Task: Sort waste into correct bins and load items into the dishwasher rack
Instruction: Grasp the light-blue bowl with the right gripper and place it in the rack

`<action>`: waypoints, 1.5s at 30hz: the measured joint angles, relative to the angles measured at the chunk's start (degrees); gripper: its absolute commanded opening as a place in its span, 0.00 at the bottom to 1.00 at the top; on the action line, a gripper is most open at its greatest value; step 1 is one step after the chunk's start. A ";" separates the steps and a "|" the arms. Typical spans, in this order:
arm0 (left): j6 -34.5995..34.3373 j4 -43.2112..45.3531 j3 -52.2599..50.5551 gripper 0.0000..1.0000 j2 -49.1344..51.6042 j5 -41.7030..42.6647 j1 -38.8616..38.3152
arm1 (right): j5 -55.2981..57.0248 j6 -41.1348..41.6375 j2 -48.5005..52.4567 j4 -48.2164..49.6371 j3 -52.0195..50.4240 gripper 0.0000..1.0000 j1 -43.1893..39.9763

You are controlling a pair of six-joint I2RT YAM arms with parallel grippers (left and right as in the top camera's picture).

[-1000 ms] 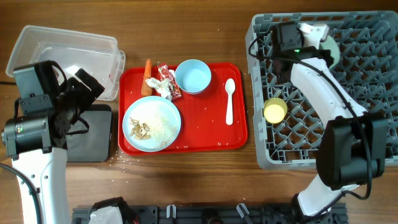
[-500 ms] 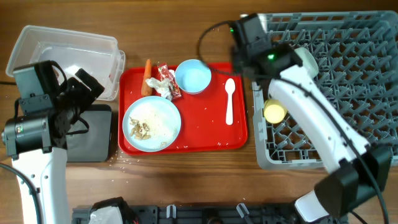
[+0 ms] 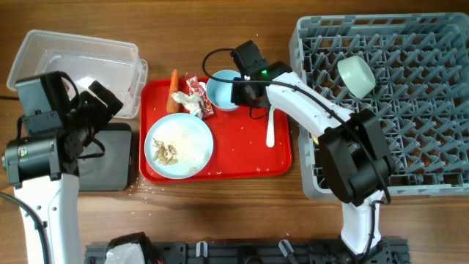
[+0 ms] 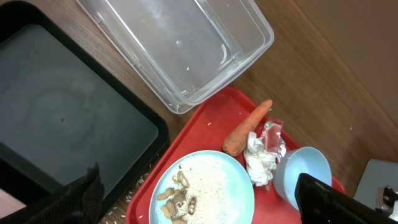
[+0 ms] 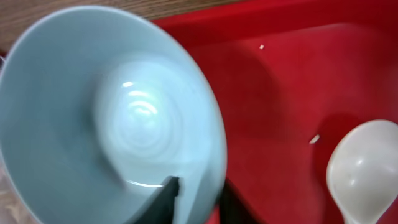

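My right gripper [image 3: 239,89] sits at the right rim of the pale blue bowl [image 3: 226,89] on the red tray. In the right wrist view its fingers [image 5: 199,200] pinch the bowl's rim [image 5: 112,112], one inside and one outside. The white spoon [image 3: 270,117] lies beside it and shows in the right wrist view [image 5: 364,168]. The pale blue plate [image 3: 179,145] holds beige crumbs [image 3: 165,152]. The carrot [image 3: 174,92], wrapper [image 3: 198,89] and tissue [image 3: 187,101] lie at the tray's back left. The pale green bowl [image 3: 357,75] rests in the grey rack [image 3: 410,147]. The yellow-green cup is hidden. My left gripper [image 3: 102,103] is open and empty.
The clear tub [image 3: 73,59] stands at the back left, with the black tray [image 3: 106,158] in front of it. Both show in the left wrist view, the tub [image 4: 180,43] and the black tray [image 4: 62,124]. Rice grains lie scattered by the red tray [image 3: 249,158].
My right arm left the rack, swung left over the red tray and came down onto the pale blue bowl's rim. The pale green bowl stays in the rack. The left arm has not moved.
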 measured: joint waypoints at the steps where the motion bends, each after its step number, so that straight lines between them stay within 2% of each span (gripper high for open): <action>1: 0.00 0.00 0.00 1.00 0.00 0.02 0.00 | -0.11 0.52 0.00 0.02 0.02 0.04 -0.04; 6: 0.00 0.00 0.00 1.00 0.00 0.00 0.00 | 1.90 0.83 -1.97 -4.61 0.00 0.04 -1.49; 10: 0.00 -0.02 0.00 1.00 0.00 0.00 0.00 | 9.97 -0.57 -11.58 -8.85 -0.35 0.04 -5.44; 14: 0.00 0.00 0.00 1.00 0.00 0.00 0.00 | 21.35 -7.72 -28.48 -10.16 -0.31 0.04 -10.69; 18: 0.00 0.02 0.00 1.00 0.00 0.02 0.00 | 40.37 -10.49 -36.13 -15.34 -0.11 0.04 -13.75; 23: 0.00 0.00 0.00 1.00 0.00 0.00 0.00 | 64.72 -11.17 -33.68 -19.65 -0.13 0.04 -20.63; 27: 0.00 0.00 0.00 1.00 0.00 0.00 0.00 | 73.72 -14.49 -29.35 -14.05 -0.15 0.04 -23.47; 32: 0.00 -0.02 0.00 1.00 0.00 0.00 0.00 | 79.43 -28.44 -19.17 -3.48 -0.20 0.04 -26.88; 35: 0.00 -0.02 0.00 1.00 0.00 0.00 0.00 | 81.68 -36.68 -13.00 -2.58 -0.24 0.04 -29.03; 38: -0.02 -0.02 0.00 1.00 0.00 0.02 0.00 | 82.40 -40.28 -9.75 -2.43 -0.24 0.04 -30.29; 45: 0.00 -0.02 0.00 1.00 0.00 0.02 0.00 | 81.07 -41.90 -8.39 -1.46 -0.24 0.04 -31.67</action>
